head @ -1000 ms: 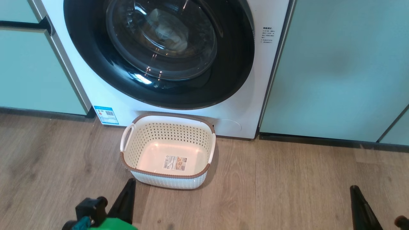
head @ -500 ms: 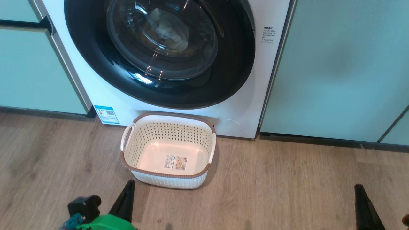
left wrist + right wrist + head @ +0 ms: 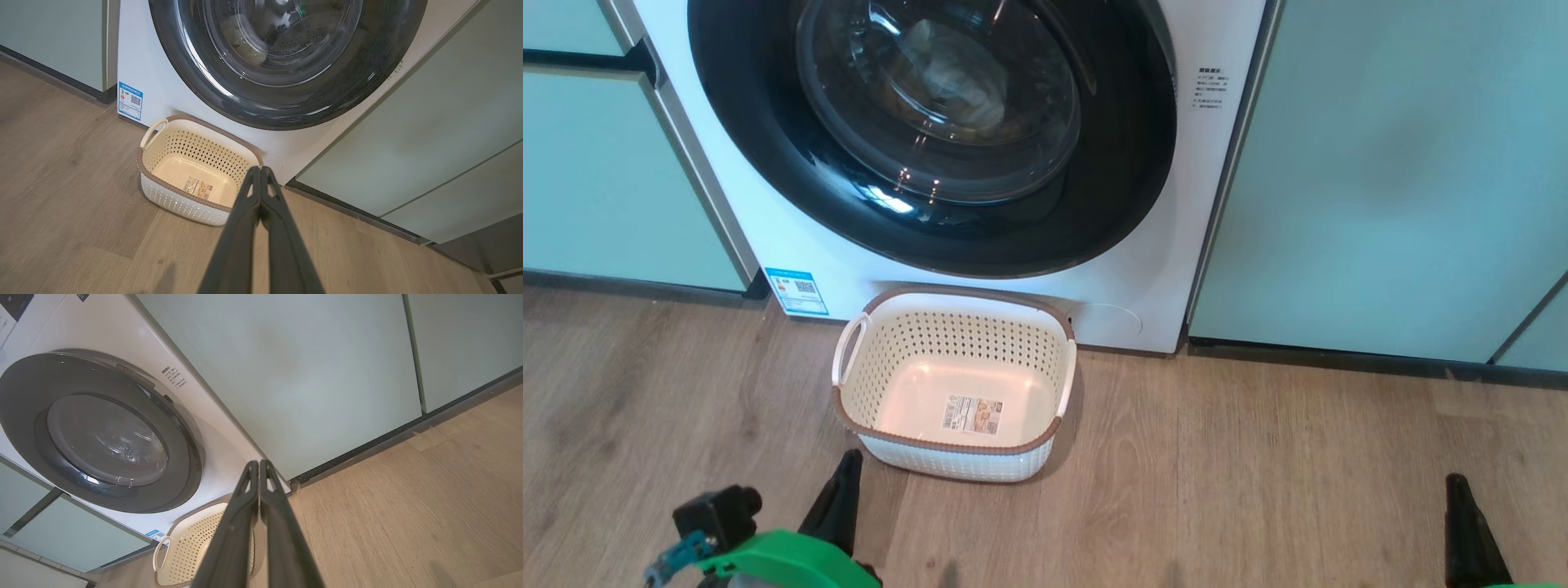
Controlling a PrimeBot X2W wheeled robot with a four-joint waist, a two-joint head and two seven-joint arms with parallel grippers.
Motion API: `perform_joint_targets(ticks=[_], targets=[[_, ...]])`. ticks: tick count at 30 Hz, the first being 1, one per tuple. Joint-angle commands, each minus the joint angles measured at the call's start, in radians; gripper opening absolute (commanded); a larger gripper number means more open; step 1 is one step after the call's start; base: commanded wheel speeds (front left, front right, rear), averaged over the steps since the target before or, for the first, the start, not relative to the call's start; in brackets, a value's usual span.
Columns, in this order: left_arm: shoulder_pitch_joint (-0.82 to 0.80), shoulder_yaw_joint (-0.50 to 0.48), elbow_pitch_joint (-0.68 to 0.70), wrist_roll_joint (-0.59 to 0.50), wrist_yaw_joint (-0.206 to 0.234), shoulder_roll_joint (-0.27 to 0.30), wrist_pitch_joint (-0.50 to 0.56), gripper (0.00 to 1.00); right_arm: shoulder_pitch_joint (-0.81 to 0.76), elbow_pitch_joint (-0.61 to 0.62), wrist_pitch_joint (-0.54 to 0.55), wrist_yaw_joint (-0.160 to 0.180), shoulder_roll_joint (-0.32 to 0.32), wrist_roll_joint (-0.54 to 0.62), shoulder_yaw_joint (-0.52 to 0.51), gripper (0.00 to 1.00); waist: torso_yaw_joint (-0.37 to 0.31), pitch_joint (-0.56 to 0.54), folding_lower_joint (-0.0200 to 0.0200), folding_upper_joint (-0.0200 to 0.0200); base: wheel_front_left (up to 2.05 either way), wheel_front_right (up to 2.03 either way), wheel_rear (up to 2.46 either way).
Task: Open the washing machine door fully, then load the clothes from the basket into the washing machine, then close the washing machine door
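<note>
Down low, the left pincer (image 3: pixel 850 457) hangs over the wood floor (image 3: pixel 1258 490), its two dark fingers pressed together with nothing between them. Well off to the other side, the right pincer (image 3: pixel 1454 483) is pinched together too, gripping nothing. Just past the left tip sits the basket (image 3: pixel 956 447), near but not touching. Right behind it is the washing machine (image 3: pixel 1135 269), its door (image 3: pixel 1127 163) slightly ajar, pale clothes (image 3: pixel 952 73) showing through the glass.
</note>
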State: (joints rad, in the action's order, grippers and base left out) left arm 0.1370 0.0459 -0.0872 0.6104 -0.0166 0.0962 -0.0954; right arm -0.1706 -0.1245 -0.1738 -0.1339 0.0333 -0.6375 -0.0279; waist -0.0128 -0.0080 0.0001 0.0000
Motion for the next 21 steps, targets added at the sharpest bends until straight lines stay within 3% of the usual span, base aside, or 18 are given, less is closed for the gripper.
perform_joint_targets(ticks=[1, 21], targets=[[-0.05, -0.02, 0.023, 0.026, -0.008, 0.003, 0.002, 0.0, 0.059, 0.024, 0.006, 0.001, 0.025, -0.027, 0.0, 0.0, 0.0, 0.0, -0.0001, 0.0, 0.0, 0.0, 0.0], [-0.093, -0.046, -0.017, 0.251, -0.032, -0.004, 0.044, 0.0, 0.107, -0.008, 0.059, 0.001, 0.032, -0.252, -0.007, 0.0, 0.003, 0.003, -0.0001, 0.0, 0.0, 0.0, 0.0]])
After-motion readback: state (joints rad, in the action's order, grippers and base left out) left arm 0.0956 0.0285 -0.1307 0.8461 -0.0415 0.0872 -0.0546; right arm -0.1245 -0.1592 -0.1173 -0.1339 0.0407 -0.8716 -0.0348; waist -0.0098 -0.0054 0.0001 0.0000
